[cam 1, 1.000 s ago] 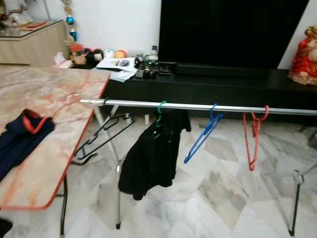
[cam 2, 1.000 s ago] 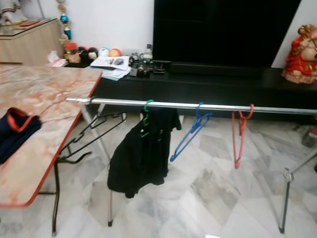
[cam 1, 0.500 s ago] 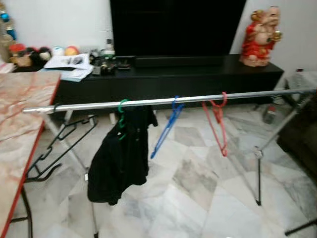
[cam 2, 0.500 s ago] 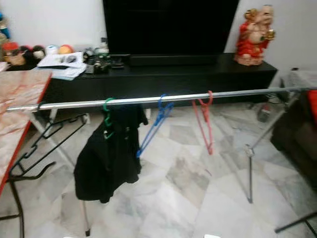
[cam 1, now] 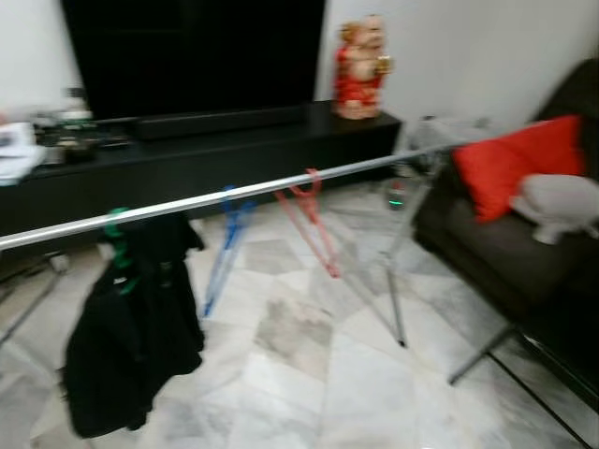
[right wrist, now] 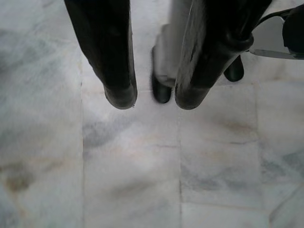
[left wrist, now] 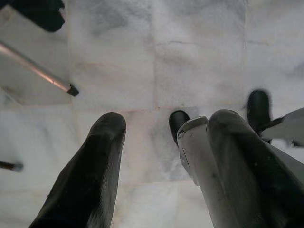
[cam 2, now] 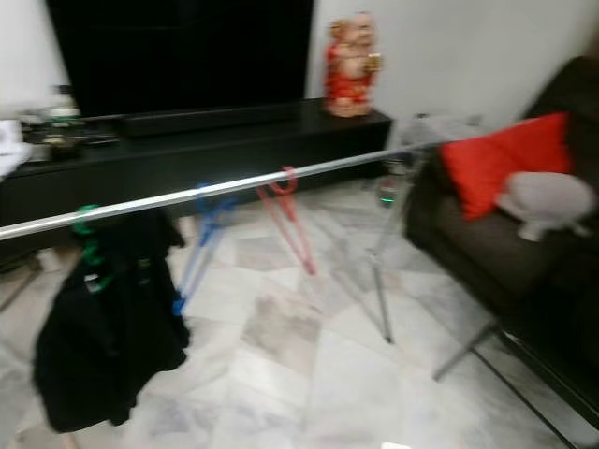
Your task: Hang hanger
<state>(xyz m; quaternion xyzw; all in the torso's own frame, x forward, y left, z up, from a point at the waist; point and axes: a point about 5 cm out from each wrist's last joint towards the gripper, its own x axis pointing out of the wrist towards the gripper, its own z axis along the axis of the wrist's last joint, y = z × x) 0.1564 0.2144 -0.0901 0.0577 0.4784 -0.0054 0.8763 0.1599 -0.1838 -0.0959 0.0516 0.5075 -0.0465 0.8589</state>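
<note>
a red hanger [cam 1: 309,217], a blue hanger [cam 1: 223,247] and a green one with a black garment [cam 1: 131,337] hang on the rail [cam 1: 234,193] (blurred); left gripper [left wrist: 164,126] and right gripper [right wrist: 153,97] hang spread and empty over marble floor [right wrist: 133,166].

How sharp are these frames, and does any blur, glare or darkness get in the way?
Both eye views are smeared by motion blur: the rail, red hanger and red cushion have soft edges. Left wrist view is brightly lit, the left claw fairly crisp over pale marble floor. Right wrist view is evenly lit, the right claw sharp, the floor slightly soft.
</note>
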